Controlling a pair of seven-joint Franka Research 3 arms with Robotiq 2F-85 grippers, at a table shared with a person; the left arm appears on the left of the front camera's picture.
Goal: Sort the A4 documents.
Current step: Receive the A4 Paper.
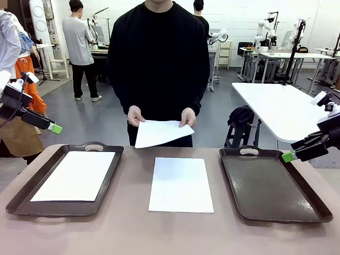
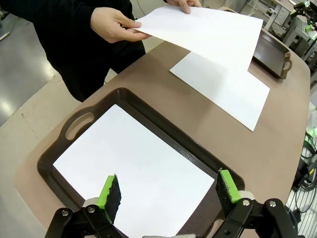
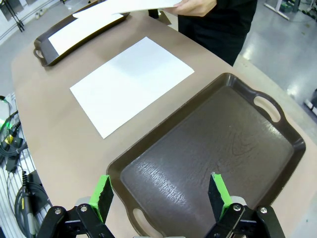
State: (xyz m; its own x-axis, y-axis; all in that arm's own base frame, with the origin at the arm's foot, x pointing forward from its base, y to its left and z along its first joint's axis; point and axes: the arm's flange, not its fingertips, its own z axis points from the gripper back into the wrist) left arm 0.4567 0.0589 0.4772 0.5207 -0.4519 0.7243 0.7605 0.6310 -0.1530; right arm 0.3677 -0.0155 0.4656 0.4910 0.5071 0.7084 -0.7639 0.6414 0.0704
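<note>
One white A4 document (image 1: 74, 175) lies in the left dark brown tray (image 1: 21, 197). A single A4 document (image 1: 180, 184) lies on the table's middle. The person across the table holds another sheet (image 1: 161, 132) in both hands above the far edge. The right tray (image 1: 276, 186) holds nothing. My left gripper (image 1: 55, 128) hangs open above the left tray's far left corner, and my right gripper (image 1: 288, 155) hangs open over the right tray's far right edge. From the left wrist, the open fingers (image 2: 111, 193) frame the sheet in the tray (image 2: 138, 173). From the right wrist, the fingers (image 3: 218, 193) frame the bare tray (image 3: 218, 148).
The brown tabletop (image 1: 127, 228) shows between and in front of the trays. A white table (image 1: 276, 106) stands behind at the right. Other people stand far off at the back left.
</note>
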